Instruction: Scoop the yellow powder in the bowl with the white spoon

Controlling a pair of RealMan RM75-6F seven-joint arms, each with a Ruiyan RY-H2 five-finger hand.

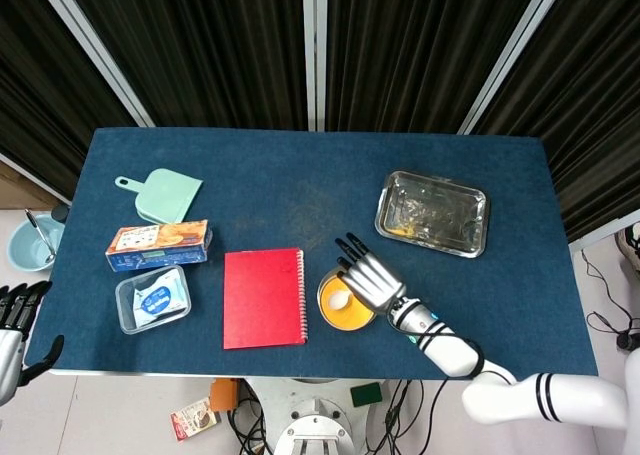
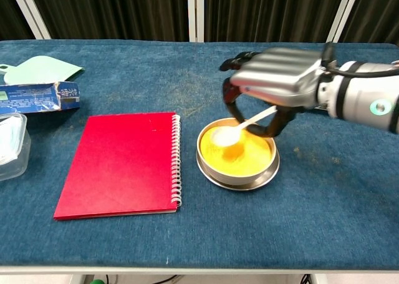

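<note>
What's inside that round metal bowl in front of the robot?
The bowl holds yellow powder. The white spoon, held by the right hand, has its tip over the powder. The hand hides the bowl's far rim, and the powder covers the bowl's bottom.

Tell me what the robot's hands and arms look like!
The right robot hand has a shiny silver metal back and black fingers. Its wrist is white with black rings and a small teal dot, and the arm behind it is white with black stripes. The left robot hand, at the picture's edge, shows black fingers too.
</note>
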